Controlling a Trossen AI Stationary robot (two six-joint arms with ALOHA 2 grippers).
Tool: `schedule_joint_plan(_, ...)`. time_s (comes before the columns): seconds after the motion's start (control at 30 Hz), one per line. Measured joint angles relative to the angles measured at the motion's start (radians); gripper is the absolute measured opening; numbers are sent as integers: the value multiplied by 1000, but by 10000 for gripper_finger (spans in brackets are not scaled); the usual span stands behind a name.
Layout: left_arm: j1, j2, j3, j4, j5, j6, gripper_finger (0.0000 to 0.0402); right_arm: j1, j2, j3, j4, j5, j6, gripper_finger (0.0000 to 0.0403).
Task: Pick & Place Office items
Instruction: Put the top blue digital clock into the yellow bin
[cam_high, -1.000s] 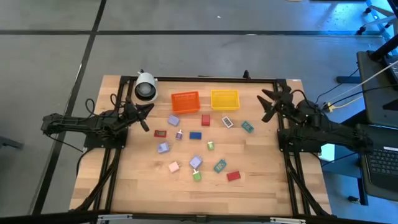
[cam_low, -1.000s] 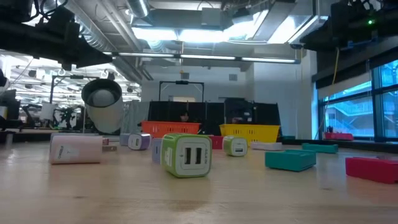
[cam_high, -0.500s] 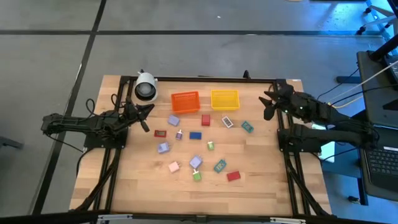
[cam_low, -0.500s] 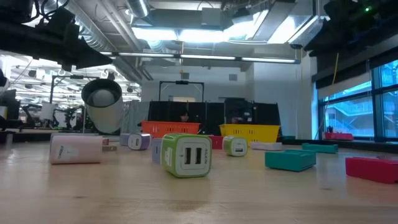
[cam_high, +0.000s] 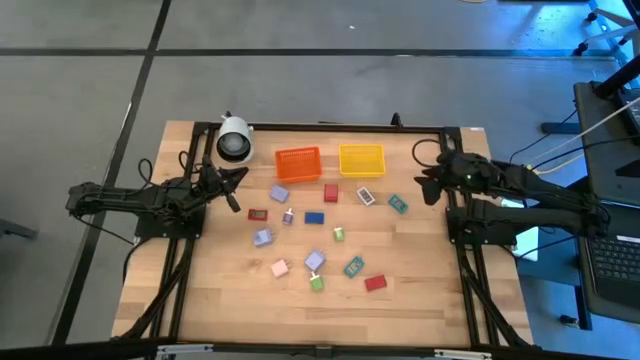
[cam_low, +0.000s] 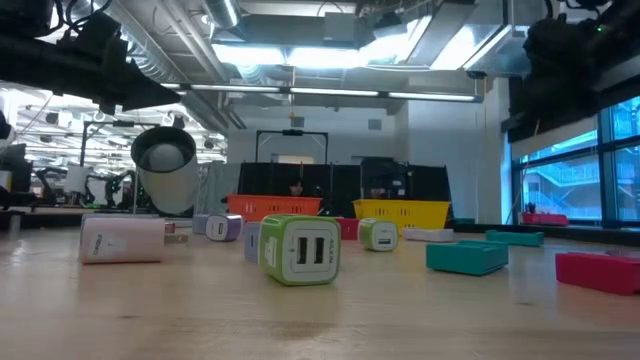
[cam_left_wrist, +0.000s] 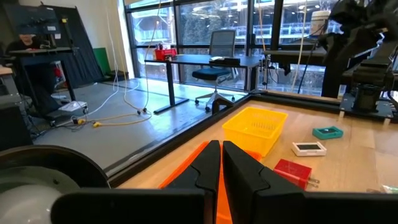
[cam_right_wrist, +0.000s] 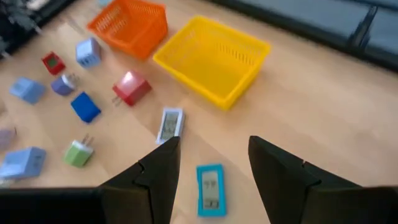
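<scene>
Over at the right edge of the table, my right gripper (cam_high: 428, 180) hangs above the wood with its 2 fingers (cam_right_wrist: 158, 171) spread apart and nothing between them. Seen from its wrist, a teal block (cam_right_wrist: 209, 188) lies on the table between the fingers, just past them, and a white block (cam_right_wrist: 168, 124) lies a little beyond that. Behind those sits the yellow bin (cam_right_wrist: 213, 58), with the orange bin (cam_right_wrist: 129, 25) beside it. A red block (cam_right_wrist: 130, 87), a blue block (cam_right_wrist: 84, 107) and a green block (cam_right_wrist: 79, 153) lie apart from each other on the open wood in front of the bins.

From above, the small blocks are scattered over the middle of the table (cam_high: 430, 300), all outside both bins; a red one (cam_high: 375, 283) lies nearest the front edge, with a teal one (cam_high: 353, 267) just beside it.

My left gripper (cam_high: 230, 190) waits at the left side, near the white lamp (cam_high: 234, 140), its fingers (cam_left_wrist: 209, 163) pressed together on nothing. Its wrist view looks past them at the orange and yellow bins.

At table height, a green charger block (cam_low: 299, 249) stands closest, upright, its 2 slots facing the lens.
</scene>
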Motion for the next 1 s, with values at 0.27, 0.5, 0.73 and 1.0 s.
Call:
schedule_joint_plan(0.27, 0, 0, 0, 4, 0, 1, 15, 0, 86, 0, -53, -33, 34, 191)
schedule_joint_plan(0.5, 0, 0, 0, 4, 0, -4, 15, 0, 196, 0, -72, -51, 16, 199)
schedule_joint_plan(0.73, 0, 0, 0, 4, 1, -5, 15, 4, 281, 0, -49, -104, 16, 248)
schedule_joint_plan(1.0, 0, 0, 0, 4, 9, -6, 15, 8, 373, 0, -32, -126, 39, 267)
